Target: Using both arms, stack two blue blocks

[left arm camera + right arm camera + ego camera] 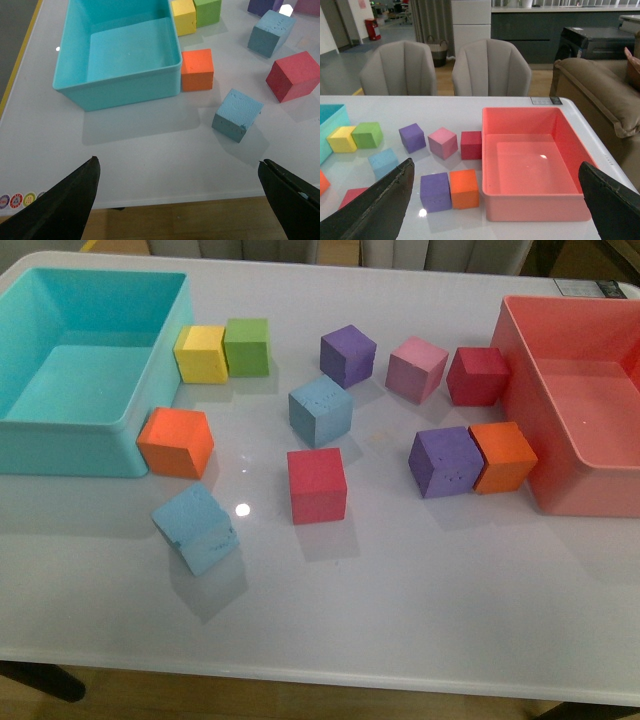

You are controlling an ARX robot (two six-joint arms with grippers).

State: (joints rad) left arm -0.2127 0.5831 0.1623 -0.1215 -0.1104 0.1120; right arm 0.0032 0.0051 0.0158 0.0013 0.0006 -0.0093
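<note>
Opening step: neither blue block has been picked up.
Both sit apart on the bench (420, 580). The near block (197, 528) lies skewed by the front edge, the far block (320, 410) just behind a red cube (316, 485). The left tool (177, 161) and right tool (495, 163) hang spread wide, empty. Next, probably, the left tool drops onto the near block, turning to match its skewed faces.
</note>
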